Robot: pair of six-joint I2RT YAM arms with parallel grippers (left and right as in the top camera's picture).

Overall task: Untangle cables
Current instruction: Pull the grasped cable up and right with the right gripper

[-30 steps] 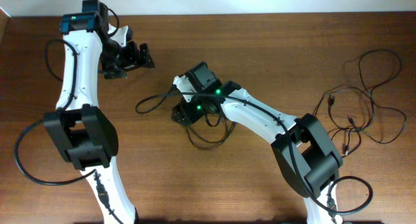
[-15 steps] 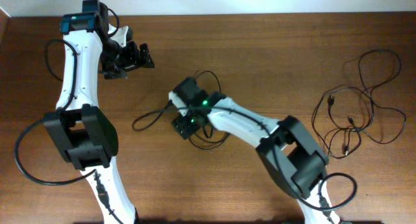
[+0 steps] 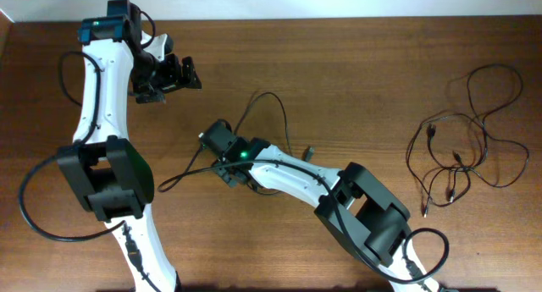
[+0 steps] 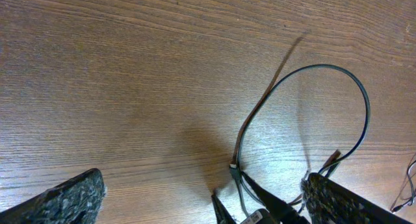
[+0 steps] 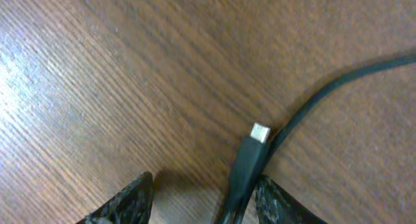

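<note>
Overhead top-down, wrists close, sharing cable (image 5: 325, 89)

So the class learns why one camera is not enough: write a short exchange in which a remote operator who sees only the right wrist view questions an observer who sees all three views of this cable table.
Operator: I see only a plug between the parted fingers of the right gripper. Are there more cables?
Observer: Yes. A separate bunch of cables lies loose near the right edge of the table, far from that plug.
Operator: And where is the left gripper?
Observer: The left gripper is near the far left corner, open, with nothing between its fingers.
</note>
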